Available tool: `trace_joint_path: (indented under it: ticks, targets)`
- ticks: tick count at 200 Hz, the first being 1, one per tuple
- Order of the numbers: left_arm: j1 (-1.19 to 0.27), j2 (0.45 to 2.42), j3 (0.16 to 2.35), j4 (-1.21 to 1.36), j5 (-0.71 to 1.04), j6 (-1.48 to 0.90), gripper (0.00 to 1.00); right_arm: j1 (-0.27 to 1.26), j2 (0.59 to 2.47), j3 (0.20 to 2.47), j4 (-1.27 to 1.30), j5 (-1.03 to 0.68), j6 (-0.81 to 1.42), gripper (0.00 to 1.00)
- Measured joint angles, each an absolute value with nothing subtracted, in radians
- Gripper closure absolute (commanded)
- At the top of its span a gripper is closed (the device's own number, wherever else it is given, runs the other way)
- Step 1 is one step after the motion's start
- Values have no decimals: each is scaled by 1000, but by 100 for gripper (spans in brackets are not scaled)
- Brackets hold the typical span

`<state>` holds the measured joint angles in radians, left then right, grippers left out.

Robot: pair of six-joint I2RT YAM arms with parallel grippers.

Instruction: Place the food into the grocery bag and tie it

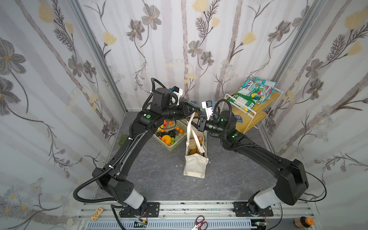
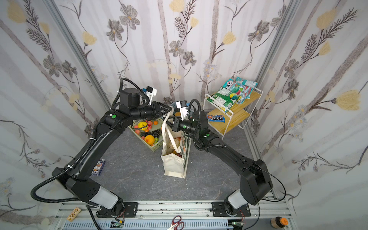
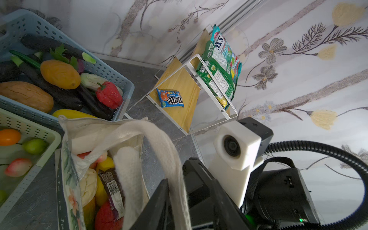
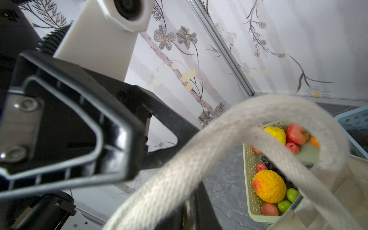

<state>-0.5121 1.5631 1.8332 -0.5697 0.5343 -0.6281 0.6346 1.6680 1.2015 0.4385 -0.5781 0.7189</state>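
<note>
Right gripper (image 1: 199,124) clamped on the grocery bag (image 1: 194,169) handle (image 1: 190,125); left gripper (image 1: 193,111) beside it — jaws partly apart, handle running between.

Floral wallpaper (image 1: 179,39) covers the walls. The floor (image 1: 159,175) is grey and marbled. A white-framed wooden shelf (image 1: 254,116) stands at right.

A robot lab cell dressed up as a home — floral wallpaper panels (image 1: 179,39) set in aluminium framing (image 1: 99,55), black robot arms (image 1: 127,147) bolted to a metal rail (image 1: 199,207) — scissors (image 1: 201,222) lying among the wiring.
</note>
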Motion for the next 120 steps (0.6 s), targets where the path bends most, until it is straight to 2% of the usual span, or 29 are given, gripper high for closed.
trace_joint_path:
  ticks: [69,120]
  targets:
    - [-542,1595,1893,-642,510,-581,50,635,1658,1117,592,-580,777,87]
    - [-580,1605,1926,-670,537,-557,49,627,1653,1058,678,-571,796,87]
